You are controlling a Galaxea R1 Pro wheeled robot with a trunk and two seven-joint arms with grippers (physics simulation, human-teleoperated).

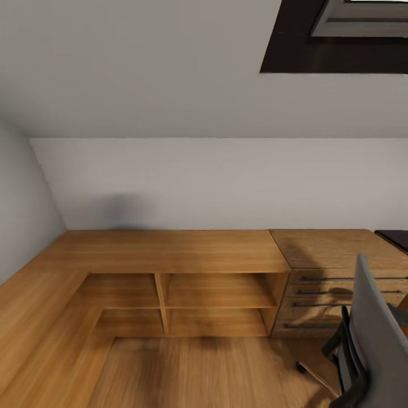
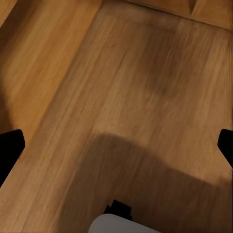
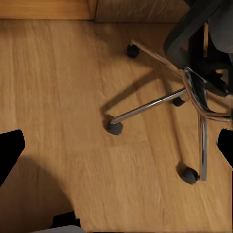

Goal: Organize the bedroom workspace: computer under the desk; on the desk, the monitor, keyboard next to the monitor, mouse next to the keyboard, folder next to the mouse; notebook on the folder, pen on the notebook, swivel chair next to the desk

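Note:
The swivel chair (image 1: 374,334) stands at the lower right of the head view with its grey backrest turned toward me, hiding the seat. Its chrome star base (image 3: 194,92) and black castors (image 3: 115,128) rest on the wood floor in the right wrist view. My right gripper (image 3: 116,150) hangs open above the floor just beside that base, nothing between its fingers (image 3: 9,153). Over bare floorboards, my left gripper (image 2: 116,150) is open too and holds nothing.
A low wooden L-shaped shelf unit (image 1: 170,252) with open compartments runs along the back wall and left side. A light wooden dresser (image 1: 334,249) with bar handles stands right of it, behind the chair. A dark flat corner (image 1: 394,238) shows at the right edge. A skylight (image 1: 340,34) is overhead.

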